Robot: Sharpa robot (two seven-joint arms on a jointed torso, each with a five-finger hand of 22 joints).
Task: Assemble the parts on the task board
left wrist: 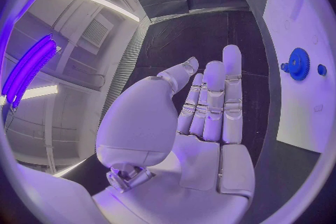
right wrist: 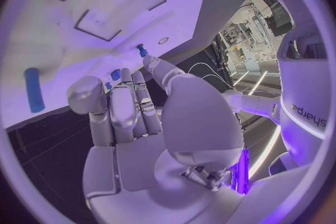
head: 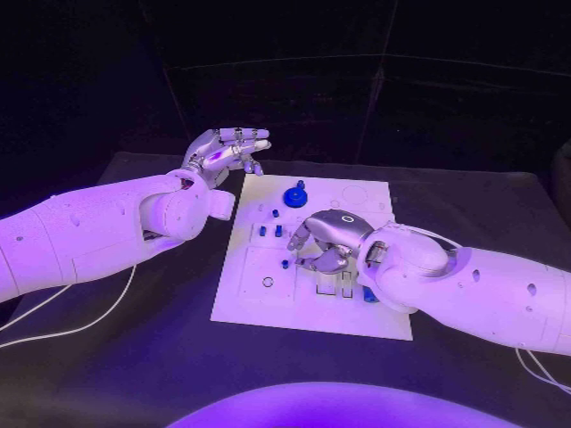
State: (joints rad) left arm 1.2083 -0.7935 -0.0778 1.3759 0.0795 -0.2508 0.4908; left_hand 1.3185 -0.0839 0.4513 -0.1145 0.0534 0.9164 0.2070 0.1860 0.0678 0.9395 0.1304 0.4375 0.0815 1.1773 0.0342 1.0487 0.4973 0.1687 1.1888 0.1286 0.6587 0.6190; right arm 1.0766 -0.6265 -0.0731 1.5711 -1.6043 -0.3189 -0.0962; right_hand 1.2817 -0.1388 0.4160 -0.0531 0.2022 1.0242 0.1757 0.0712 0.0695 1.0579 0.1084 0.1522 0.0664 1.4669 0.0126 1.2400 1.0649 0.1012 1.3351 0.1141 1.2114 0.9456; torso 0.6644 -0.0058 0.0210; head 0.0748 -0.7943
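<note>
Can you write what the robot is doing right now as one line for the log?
left hand: open, off board | right hand: over task board, hold unclear | blue gear: on board

You get violet light over everything, dim at the far edge of the table [head: 131, 169] and black beyond it. The board [head: 314, 294] glares pale, washing out its markings. Both wrist views bend straight edges hard; bright strip lamps [left wrist: 91, 3] flare there.

The task board [head: 363, 308] looks matt white and smooth; the blue gear [head: 294, 193] plastic; the left hand [head: 224, 150] glossy metal; the surface [head: 131, 374] matt black.
</note>
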